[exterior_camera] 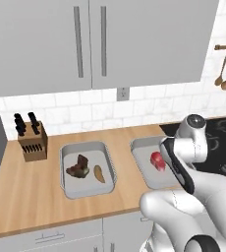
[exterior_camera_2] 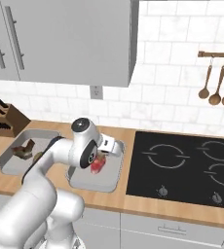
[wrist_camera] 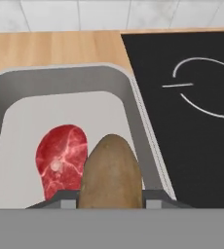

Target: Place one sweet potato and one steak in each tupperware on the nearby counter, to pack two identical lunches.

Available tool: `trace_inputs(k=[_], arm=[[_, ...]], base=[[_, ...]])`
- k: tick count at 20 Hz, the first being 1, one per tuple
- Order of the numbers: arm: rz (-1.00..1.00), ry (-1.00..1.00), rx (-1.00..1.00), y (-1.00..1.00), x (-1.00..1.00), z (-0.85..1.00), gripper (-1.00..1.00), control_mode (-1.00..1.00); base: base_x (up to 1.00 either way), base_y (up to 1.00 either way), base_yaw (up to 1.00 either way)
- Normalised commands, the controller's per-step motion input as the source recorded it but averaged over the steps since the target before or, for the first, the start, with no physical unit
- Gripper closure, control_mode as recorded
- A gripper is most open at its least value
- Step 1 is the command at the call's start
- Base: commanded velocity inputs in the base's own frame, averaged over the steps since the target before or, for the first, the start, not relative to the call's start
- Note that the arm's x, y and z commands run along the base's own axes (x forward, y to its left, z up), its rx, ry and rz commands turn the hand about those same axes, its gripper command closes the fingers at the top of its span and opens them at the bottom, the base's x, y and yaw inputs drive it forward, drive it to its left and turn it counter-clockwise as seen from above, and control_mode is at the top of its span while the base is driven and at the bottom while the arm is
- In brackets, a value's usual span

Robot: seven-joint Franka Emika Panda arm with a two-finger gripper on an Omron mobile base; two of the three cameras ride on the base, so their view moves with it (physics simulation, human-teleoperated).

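Between fingers (wrist_camera: 111,204) | sweet potato (wrist_camera: 111,175) clamped | long axis toward backsplash

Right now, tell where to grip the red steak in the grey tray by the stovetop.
Probably grip the red steak across its narrower middle, from straight above: it lies flat on the floor, the grey tray's raised rim blocks side approaches.

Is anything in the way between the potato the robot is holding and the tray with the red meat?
Nothing visible. The brown oval sweet potato hangs in the shut pincer over the light-grey right tray, beside the red raw steak.
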Motion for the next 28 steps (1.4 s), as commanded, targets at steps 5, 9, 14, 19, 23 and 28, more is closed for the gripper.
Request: trace_inputs(k=[5, 9, 14, 19, 23, 28], arm=[[0.0, -0.02, 0.01, -0.02, 0.13, -0.26, 1.0, -1.0], [0.0, 0.0, 0.02, -0.03, 0.3, -0.06, 1.0, -1.0], [0.0, 0.0, 0.0, -0.02, 0.18, -0.21, 1.0, -1.0], [0.0, 0.0, 0.0, 0.0, 0.06, -0.25, -1.0, -1.0], [0.0, 0.0, 0.0, 0.0, 0.0, 0.0, -1.0, -1.0], [0.0, 0.0, 0.0, 0.0, -0.03, 0.21, -1.0, -1.0]], base=[[0.0, 0.0, 0.0], [0.0, 0.0, 0.0], [0.0, 0.0, 0.0], [0.0, 0.0, 0.0], [0.0, 0.0, 0.0], [0.0, 0.0, 0.0]])
